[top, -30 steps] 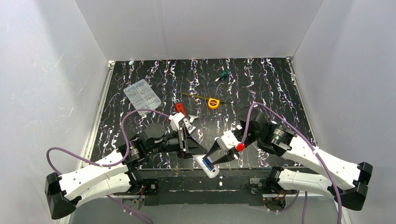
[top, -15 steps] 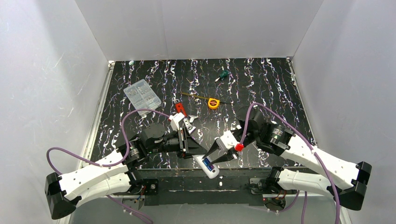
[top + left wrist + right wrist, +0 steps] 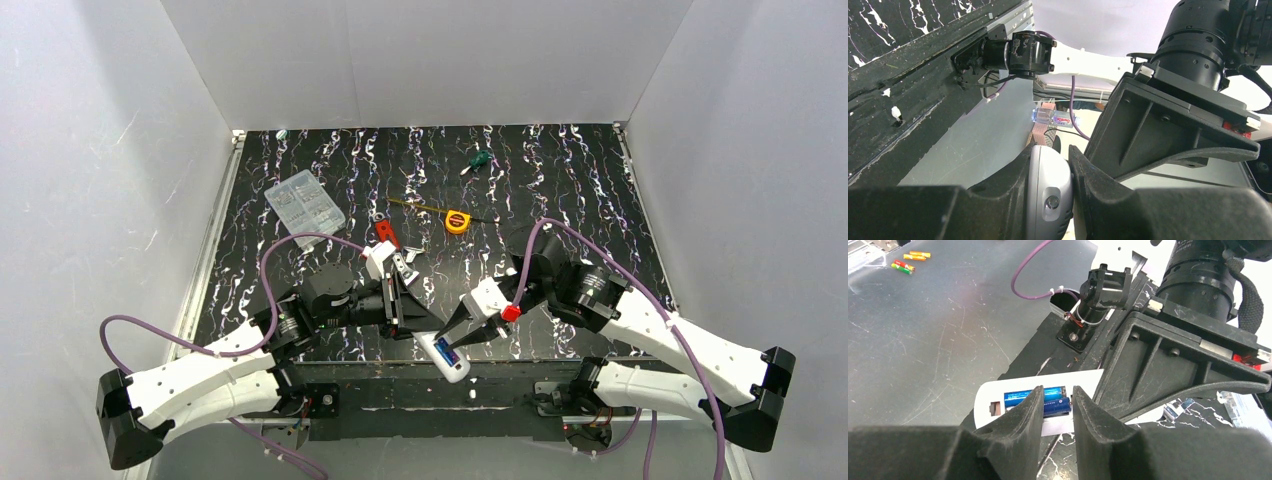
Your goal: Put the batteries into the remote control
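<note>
My left end effector (image 3: 1049, 155) clamps the remote control (image 3: 993, 390) at the counter (image 3: 560, 180) near edge; one battery (image 3: 1020, 397) is seated, the second battery (image 3: 1057, 406) looks not yet home under my right end effector (image 3: 1056, 389), whose grip I cannot tell

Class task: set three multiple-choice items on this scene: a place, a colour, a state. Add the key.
1. The remote control is at the table's: A near edge; B middle; C far edge.
2. The batteries at its open compartment are: A yellow; B blue; C black.
3. The left gripper is: A open and empty; B shut on nothing; C shut on the remote control.
Key: 1 A, seen from above; 2 B, shown in the right wrist view; 3 C, it clamps the white shell.
</note>
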{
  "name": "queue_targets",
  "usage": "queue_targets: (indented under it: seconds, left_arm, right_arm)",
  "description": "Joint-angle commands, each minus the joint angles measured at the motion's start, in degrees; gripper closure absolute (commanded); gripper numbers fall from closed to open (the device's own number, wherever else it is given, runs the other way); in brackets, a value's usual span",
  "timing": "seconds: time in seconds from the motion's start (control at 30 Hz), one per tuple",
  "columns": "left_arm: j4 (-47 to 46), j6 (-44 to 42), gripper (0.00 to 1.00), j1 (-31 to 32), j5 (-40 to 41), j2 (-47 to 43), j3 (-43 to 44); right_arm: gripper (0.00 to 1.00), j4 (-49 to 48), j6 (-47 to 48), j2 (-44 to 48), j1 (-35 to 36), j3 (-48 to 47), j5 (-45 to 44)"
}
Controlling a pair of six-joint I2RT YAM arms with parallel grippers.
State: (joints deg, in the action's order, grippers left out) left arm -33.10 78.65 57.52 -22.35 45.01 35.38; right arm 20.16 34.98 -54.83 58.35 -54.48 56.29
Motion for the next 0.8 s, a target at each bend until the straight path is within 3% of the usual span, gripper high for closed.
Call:
queue_targets:
  seconds: [0.0,0.77]
  left_arm:
    - [-3.5,0.3,1.00,0.2,-2.2,-0.1,3.1]
    - [-3.6,0.0,1.00,0.1,-1.3,-0.7,2.8]
  right_arm:
    - [0.66,1.0,1.0,-0.2,-0.4,0.2,1.1]
    - [0.81,4.7,1.3,-0.3,-0.6,0.8,2.4]
